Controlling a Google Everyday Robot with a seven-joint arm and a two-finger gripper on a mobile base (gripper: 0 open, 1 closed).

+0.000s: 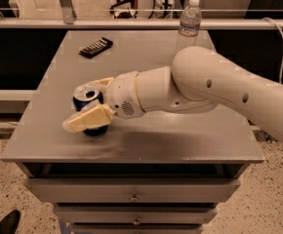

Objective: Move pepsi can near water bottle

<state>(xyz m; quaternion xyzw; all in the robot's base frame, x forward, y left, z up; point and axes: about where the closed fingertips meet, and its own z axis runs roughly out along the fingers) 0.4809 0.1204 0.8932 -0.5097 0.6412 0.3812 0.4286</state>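
The pepsi can, dark blue with a silver top, stands upright near the front left of the grey table. My gripper reaches in from the right and straddles the can. One cream finger crosses its front and the other lies behind it. The fingers are spread around the can and its lower part is hidden by the near finger. The water bottle, clear with a white cap, stands at the table's back right edge, far from the can.
A flat black rectangular object lies at the back left of the table. My white arm spans the right half of the table. A railing runs behind the table. Drawers sit below the front edge.
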